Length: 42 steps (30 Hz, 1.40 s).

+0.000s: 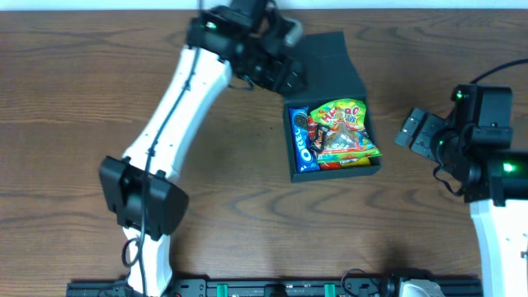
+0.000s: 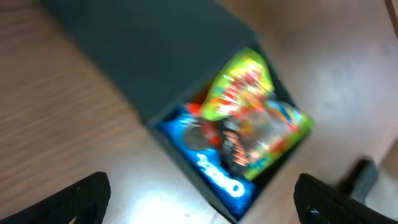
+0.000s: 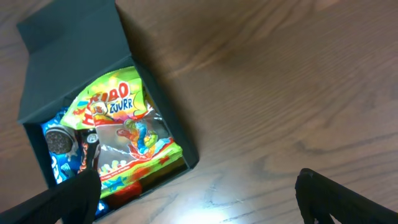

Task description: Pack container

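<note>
The container, a dark square cardboard box, sits open on the wooden table, its hinged lid folded back and tilted up on the far side. Inside, a green and yellow Haribo bag lies on top. A blue Oreo packet is pressed against the box wall beside it, and a dark packet with red print is wedged between the two.

The left gripper hangs over the corner where the lid meets the box. Its jaws are spread wide and hold nothing. In the blurred left wrist view the two fingers frame the bottom corners. The box lies ahead of them, in line with the gap: the lid lies ahead of the left-hand finger, and the Oreo packet is the nearest thing to the jaws. Whether any part of this gripper touches the lid cannot be told.

The right gripper is just beside the container, clear of its wall, with its mouth turned toward it. Its jaws are also fully apart and empty. In the right wrist view its fingers stand at the lower corners. The box lies ahead of the left-hand finger, with the Haribo bag facing up, and bare wood fills the space ahead of the other finger.
</note>
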Each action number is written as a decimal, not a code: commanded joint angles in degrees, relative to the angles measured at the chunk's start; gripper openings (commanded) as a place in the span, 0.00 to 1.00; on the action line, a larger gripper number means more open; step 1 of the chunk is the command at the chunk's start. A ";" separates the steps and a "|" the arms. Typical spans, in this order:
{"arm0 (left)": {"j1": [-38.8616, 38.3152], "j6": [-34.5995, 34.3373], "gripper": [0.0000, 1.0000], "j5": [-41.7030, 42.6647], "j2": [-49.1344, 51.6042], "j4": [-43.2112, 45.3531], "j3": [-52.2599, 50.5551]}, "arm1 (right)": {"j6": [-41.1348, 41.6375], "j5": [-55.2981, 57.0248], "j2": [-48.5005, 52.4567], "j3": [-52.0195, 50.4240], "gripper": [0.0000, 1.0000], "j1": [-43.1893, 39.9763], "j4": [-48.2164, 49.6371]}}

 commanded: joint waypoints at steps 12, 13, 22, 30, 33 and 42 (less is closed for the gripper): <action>8.33 -11.65 0.95 22.45 23.08 12.70 0.85 | -0.79 1.27 0.09 0.59 0.99 -0.26 1.51; 8.00 -14.03 0.95 22.82 24.30 15.37 0.85 | -0.79 1.27 0.09 0.59 0.99 -0.26 1.51; 4.48 -21.03 0.95 23.80 28.52 25.51 0.85 | -0.79 1.27 0.31 0.59 0.99 -0.26 1.44; 1.79 -25.77 0.95 24.26 29.18 32.87 0.85 | -0.79 1.29 1.31 0.57 0.99 -0.26 1.46; 1.75 -26.99 0.95 27.30 29.44 37.09 0.85 | -0.81 1.29 1.73 0.57 0.99 -0.26 1.46; 1.81 -26.93 0.95 32.61 29.44 50.34 0.92 | -0.81 1.70 2.95 0.57 0.99 -0.26 1.49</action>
